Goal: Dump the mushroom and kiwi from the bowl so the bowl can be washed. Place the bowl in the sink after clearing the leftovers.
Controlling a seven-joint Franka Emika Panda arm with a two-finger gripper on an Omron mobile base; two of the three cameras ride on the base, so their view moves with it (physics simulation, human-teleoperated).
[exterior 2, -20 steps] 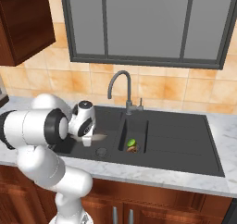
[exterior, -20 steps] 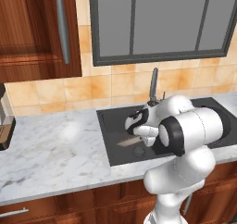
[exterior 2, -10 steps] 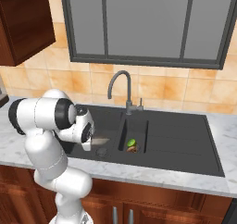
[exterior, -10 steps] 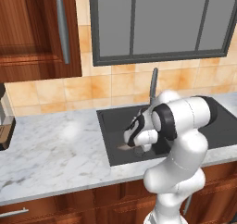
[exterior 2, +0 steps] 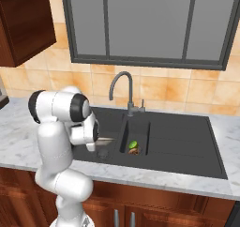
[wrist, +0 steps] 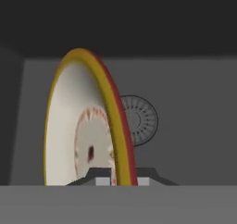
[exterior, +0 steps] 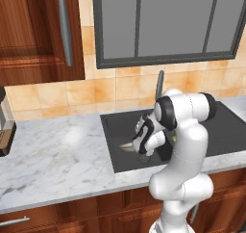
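- fingers are pinched on the rim of the bowl (wrist: 78, 126); in the hand view the golden edge runs right down between the two dark tips of the gripper (wrist: 119, 179), so they're pressed onto it
- arm is folded over and bent low, with the hand down inside the big basin of the sink (exterior 2: 187, 141)
- bowl sits on edge in the hand view, pale inside facing left, with the round drain (wrist: 141, 121) behind it
- from the left base view just a pale sliver of the bowl (exterior: 126, 145) pokes out beside the hand
- kiwi (exterior 2: 133, 145) and mushroom (exterior 2: 134, 150) lie touching in the small middle basin, just beside the hand's basin
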